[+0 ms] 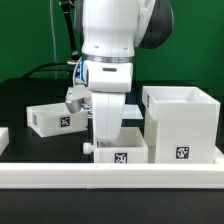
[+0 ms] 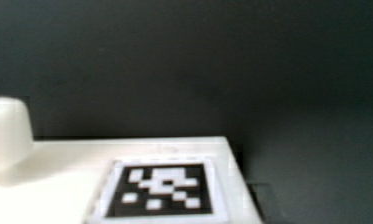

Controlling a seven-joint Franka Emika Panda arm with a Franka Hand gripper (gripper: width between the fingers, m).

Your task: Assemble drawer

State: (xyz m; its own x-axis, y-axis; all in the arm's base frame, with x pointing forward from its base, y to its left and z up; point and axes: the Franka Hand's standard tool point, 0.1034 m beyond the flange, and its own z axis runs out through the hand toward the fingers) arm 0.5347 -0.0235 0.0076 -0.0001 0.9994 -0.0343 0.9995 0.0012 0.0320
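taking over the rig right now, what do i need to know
The gripper is down at the front tray; open or shut is unclear.
The front tray sits by the rail, beside the housing on the exterior view's right.
The second tray lies apart, on the exterior view's left.
Done: no tray is in the housing yet.
Left: insert both trays.

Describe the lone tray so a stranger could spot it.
Find the white robot arm mid-scene. At the exterior view's left of it a shallow white tray stands alone on the black table; the other tray sits beside the tall box.
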